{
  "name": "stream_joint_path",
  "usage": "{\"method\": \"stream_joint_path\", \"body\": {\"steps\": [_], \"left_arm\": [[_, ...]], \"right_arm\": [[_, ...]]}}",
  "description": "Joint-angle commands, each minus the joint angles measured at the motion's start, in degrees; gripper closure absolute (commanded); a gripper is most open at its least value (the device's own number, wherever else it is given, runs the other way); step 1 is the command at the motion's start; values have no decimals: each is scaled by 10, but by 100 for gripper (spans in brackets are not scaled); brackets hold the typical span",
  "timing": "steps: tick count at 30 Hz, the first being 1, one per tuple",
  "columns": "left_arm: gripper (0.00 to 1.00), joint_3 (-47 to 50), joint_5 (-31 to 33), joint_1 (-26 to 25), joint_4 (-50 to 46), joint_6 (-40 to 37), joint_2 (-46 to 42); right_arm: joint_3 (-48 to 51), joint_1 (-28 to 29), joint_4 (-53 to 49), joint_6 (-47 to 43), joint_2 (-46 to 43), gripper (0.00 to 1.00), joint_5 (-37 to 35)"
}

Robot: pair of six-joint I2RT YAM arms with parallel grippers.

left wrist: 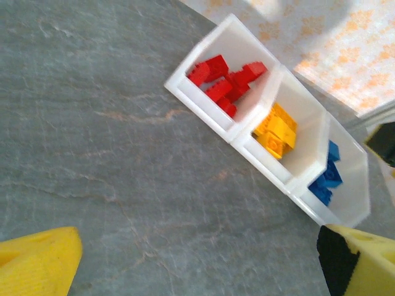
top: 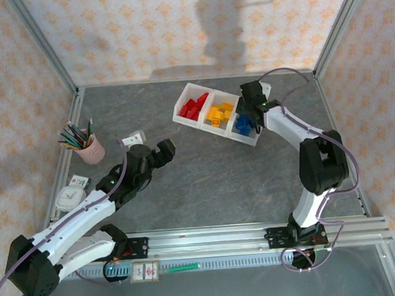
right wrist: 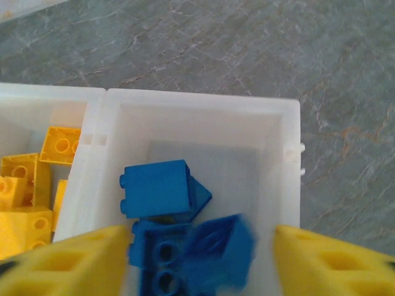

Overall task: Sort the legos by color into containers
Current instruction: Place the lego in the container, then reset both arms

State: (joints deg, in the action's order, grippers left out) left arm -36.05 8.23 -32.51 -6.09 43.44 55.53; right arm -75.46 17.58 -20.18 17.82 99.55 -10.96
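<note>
The surface is a grey, stone-patterned table [top: 206, 181] enclosed by walls papered in a pale orange floral print. A long white tray [top: 183, 103] lies at a slant toward the far centre of the table, divided into three compartments in a row. The red bricks [top: 195, 107] sit in the left compartment, the yellow-orange bricks [top: 219, 112] in the middle one and the blue bricks [top: 245, 126] in the right one. The right gripper [top: 247, 107] hangs over the blue compartment with its yellow fingers spread wide to either side of the pile, grasping nothing. One blue brick beneath it appears blurred. The left gripper [top: 162, 150] is held above bare table, near the tray's left end but apart from it, its jaws likewise wide and empty. A pink pencil cup [top: 91, 150] and a small white clock [top: 71, 196] stand near the left edge.
</note>
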Motion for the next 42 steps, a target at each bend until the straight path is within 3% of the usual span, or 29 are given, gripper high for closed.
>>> {"method": "stream_joint_path", "body": {"steps": [1,4,7,12,15,17,21,23,25,27,28,31,42], "left_arm": [[1,-23,40,51,47,-60,19],[1,-13,89,129,102,-141,38],[1,31,139,200,218,-234,64],[1,135,153,258,440,-356,130],[1,201,133,264,618,-408,191],[1,230,128,269,728,-434,237],[0,213,46,288,724,-431,266],[0,226,3,293,783,-447,298],[0,232,-14,302,776,-436,295],[0,241,-37,308,821,-440,318],[0,251,-40,314,855,-436,330],[0,234,-22,317,806,-422,321],[0,239,-11,318,820,-419,324]], "right_arm": [[43,-46,36,3,-82,0,-54],[175,-98,122,10,-171,0,-111],[356,-129,319,-30,-245,0,-139],[501,-142,574,-98,-192,0,-90],[493,-141,638,-133,-143,0,-34],[528,-143,740,-173,-140,0,6],[556,-144,790,-203,-133,0,79],[601,-146,861,-206,-138,0,96],[641,-146,977,-214,-107,0,105],[614,-152,889,-201,-128,0,105],[629,-153,937,-203,-117,0,104],[617,-154,897,-203,-125,0,107],[619,-155,899,-204,-126,0,112]]}}
